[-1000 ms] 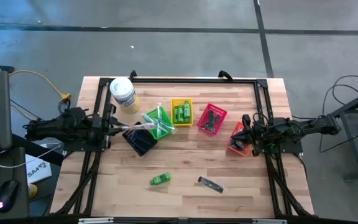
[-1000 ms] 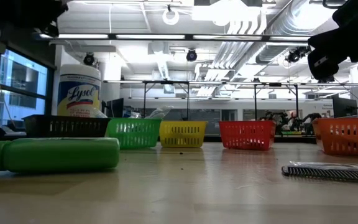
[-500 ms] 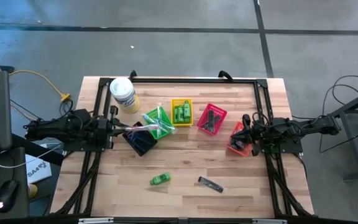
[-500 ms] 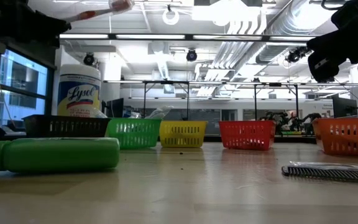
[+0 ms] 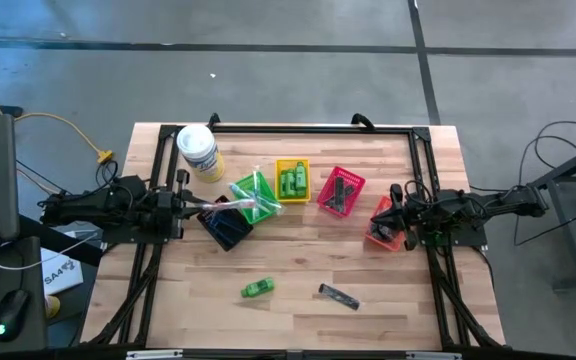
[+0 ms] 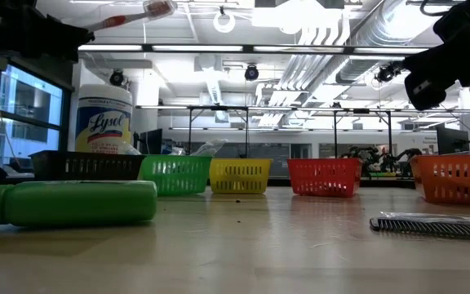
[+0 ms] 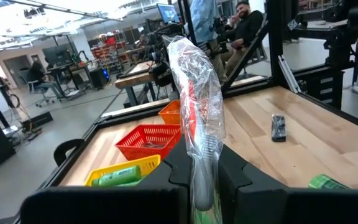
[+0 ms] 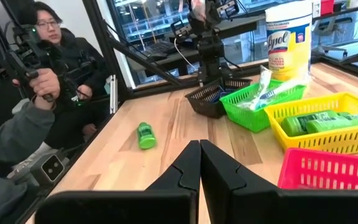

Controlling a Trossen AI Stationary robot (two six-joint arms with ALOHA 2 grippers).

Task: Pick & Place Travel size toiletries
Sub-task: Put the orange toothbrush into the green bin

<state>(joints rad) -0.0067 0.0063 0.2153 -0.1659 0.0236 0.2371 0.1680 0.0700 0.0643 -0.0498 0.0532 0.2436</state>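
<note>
While I hold my arms over the tabletop point(image 5: 298, 270), this is how things stand:

Left hand point(image 7: 205, 180): pinching the handle end of a clear-wrapped toothbrush point(image 7: 197, 102), red and white inside the wrap, raised above the black basket point(image 5: 225, 227).
Toothbrush from above: it reaches out from my left hand point(image 5: 190, 205) toward the green basket point(image 5: 256, 199), its far end over that basket's edge point(image 5: 230, 205).
Toothbrush at table height: high up, tilted, well clear of the baskets point(image 6: 133, 14).
Right hand point(image 8: 199, 163): fingers pressed together, nothing between them, hovering near the orange basket point(image 5: 386, 225) on the right side.
Green basket: already holds wrapped brushes point(image 8: 272, 84).
Yellow basket point(image 5: 292, 181): green mini bottles inside point(image 8: 319, 122).
Pink basket point(image 5: 340, 191): dark items in it, too small to name.
Loose green bottle point(image 5: 257, 288): lying on its side on the front part of the tabletop.
Black comb point(image 5: 337, 296): lying flat near that bottle, apart from it.
White wipes tub point(image 5: 198, 151): upright at the back left corner.
Room: a seated person point(image 8: 48, 68) shows beyond the table's edge in my right wrist view.
</note>
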